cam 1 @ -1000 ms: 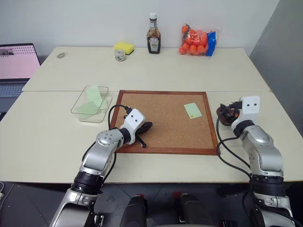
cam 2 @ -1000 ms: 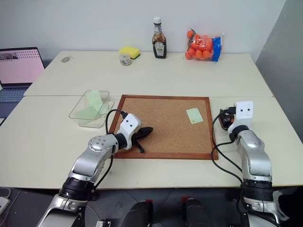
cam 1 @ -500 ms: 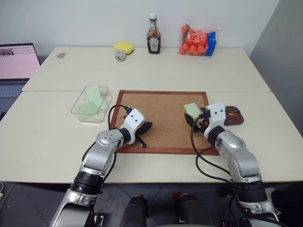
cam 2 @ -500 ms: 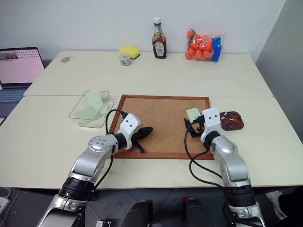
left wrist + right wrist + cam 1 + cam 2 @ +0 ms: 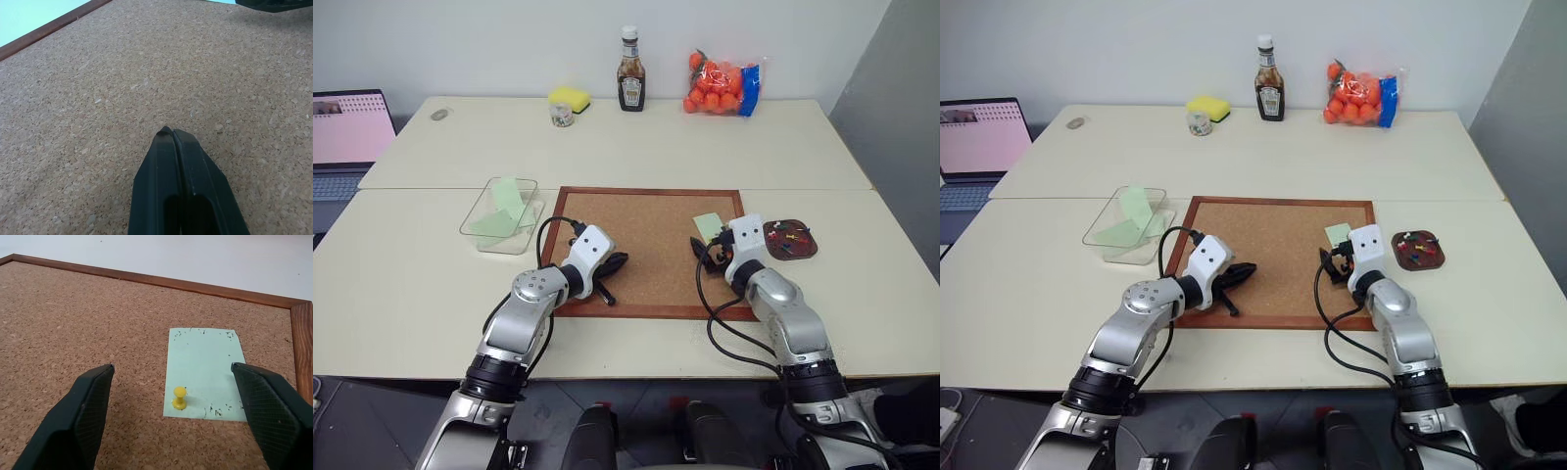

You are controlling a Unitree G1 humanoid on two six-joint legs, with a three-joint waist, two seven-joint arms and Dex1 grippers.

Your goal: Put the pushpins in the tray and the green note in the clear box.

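Illumination bright, even, diffuse, seemingly from overhead. Tabletop (image 5: pixel 636 147) evenly lit, no glare; shadows soft and short. Head views sharp across the whole field, no marked edge distortion. Left wrist view: cork grain of the corkboard (image 5: pixel 98 98) crisp, a faint shadow under the left gripper (image 5: pixel 173 134). Right wrist view: yellow pushpin (image 5: pixel 179 397) in focus with a small soft shadow on the green note (image 5: pixel 205 367); near fingers (image 5: pixel 83 416) slightly soft.
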